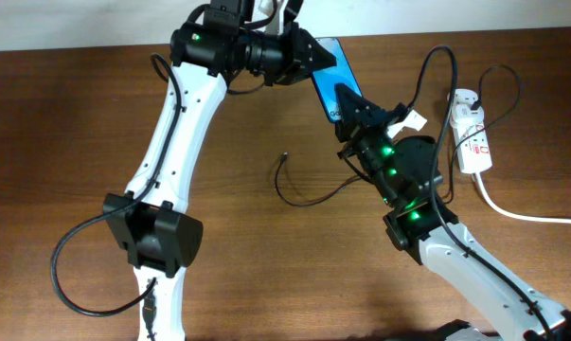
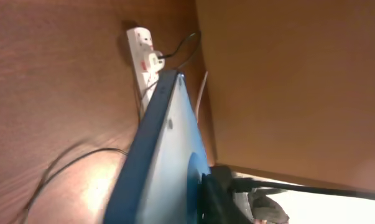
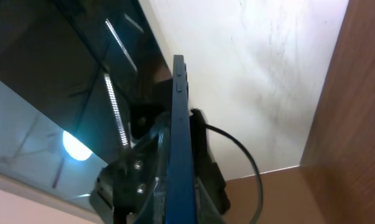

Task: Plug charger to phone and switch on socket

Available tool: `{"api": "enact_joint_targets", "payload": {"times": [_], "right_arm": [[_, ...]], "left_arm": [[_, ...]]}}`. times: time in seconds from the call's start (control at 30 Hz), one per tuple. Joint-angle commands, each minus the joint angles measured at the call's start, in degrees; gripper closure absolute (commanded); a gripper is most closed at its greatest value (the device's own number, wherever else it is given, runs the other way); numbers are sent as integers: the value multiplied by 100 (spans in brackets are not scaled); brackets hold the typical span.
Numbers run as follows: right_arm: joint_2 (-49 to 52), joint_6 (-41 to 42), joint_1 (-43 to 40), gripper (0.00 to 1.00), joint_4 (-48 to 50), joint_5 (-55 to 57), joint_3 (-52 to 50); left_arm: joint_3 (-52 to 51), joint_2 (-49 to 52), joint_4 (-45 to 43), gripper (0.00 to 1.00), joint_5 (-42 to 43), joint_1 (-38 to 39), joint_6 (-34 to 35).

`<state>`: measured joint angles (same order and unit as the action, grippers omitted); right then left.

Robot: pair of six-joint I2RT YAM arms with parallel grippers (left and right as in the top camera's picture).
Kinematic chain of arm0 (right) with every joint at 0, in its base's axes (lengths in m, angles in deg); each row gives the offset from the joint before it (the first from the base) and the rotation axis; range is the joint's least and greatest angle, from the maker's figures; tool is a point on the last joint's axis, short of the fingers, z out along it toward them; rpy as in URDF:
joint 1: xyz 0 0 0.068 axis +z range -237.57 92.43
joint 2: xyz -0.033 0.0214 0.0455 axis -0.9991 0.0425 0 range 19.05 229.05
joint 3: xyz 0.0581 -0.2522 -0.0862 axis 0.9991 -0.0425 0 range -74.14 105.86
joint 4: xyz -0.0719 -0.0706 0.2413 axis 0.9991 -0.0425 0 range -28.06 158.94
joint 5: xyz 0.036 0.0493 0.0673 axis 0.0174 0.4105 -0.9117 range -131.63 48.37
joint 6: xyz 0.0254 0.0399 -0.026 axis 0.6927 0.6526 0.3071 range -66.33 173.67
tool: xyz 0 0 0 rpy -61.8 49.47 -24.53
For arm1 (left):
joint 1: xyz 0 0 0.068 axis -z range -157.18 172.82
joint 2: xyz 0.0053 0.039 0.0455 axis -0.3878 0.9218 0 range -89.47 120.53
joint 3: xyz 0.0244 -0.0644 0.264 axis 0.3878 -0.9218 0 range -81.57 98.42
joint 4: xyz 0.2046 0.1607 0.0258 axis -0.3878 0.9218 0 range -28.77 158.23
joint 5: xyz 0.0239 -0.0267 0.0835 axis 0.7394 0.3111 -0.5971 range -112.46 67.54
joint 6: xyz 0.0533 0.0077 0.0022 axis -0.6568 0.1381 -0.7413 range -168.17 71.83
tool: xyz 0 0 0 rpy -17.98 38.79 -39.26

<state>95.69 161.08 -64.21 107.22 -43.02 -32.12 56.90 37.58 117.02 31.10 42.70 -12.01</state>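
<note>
Phone [image 1: 328, 80] clamped by left hand [image 1: 313, 59] and right hand [image 1: 349, 102]; charger [image 1: 309, 202] lies loose nearby, socket [image 1: 472, 142] well apart.

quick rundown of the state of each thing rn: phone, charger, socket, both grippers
phone: screen lit blue, lifted off the table, held between both grippers
charger: plug end in the socket, tip lying loose on the table, not in the phone
socket: charger plugged in, switch position too small to tell
left gripper: shut on the phone
right gripper: shut on the phone
</note>
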Motion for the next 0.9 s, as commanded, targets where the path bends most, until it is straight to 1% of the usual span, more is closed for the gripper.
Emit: {"api": "enact_joint_targets", "payload": {"times": [0.0,0.03,0.13,0.2,0.23,0.3,0.37,0.43,0.47,0.53,0.6,0.67,0.77,0.8,0.83,0.87], "right_arm": [[98,-365,339,96,-282,-955,-140],[98,-365,339,96,-297,-957,-140],[98,-365,339,94,-297,-955,-140],[98,-363,339,85,-297,-955,-140],[98,-365,339,79,-297,-955,-140],[98,-365,337,55,-297,-953,-140],[98,-365,337,38,-299,-953,-140],[98,-369,337,28,-332,-953,-140],[98,-481,337,22,-498,-955,-140],[98,-1360,337,12,-767,-992,-140],[98,-2385,339,1,-1421,-1069,-140],[98,-3077,337,2,-2354,-1060,-140],[98,-4350,337,1,-4155,-970,-140],[98,-4964,337,2,-4494,-979,-140],[98,-5652,337,1,-4618,-1073,-140],[98,-5978,337,1,-4651,-1241,-140]], "left_arm": [[118,-61,-240,93,219,59,-227],[118,-61,-240,100,236,59,-227],[118,-61,-238,100,236,59,-155],[118,-61,-240,100,234,59,-76],[118,-61,-240,100,234,59,-76],[118,-61,-240,100,232,59,-79],[118,-61,-238,100,203,42,-103],[118,-61,-208,100,146,-61,-184],[118,-61,-13,100,-2,-181,-393],[118,-61,483,100,-415,-393,-726],[118,-61,1032,100,-973,-675,-1156],[118,-61,1475,100,-1340,-973,-1464],[118,-61,2033,100,-1353,-1526,-2072],[118,-61,2186,100,-1344,-1652,-2234],[118,-61,2330,100,-1285,-1781,-2446],[118,-61,2450,100,-1182,-1917,-2656]]}}
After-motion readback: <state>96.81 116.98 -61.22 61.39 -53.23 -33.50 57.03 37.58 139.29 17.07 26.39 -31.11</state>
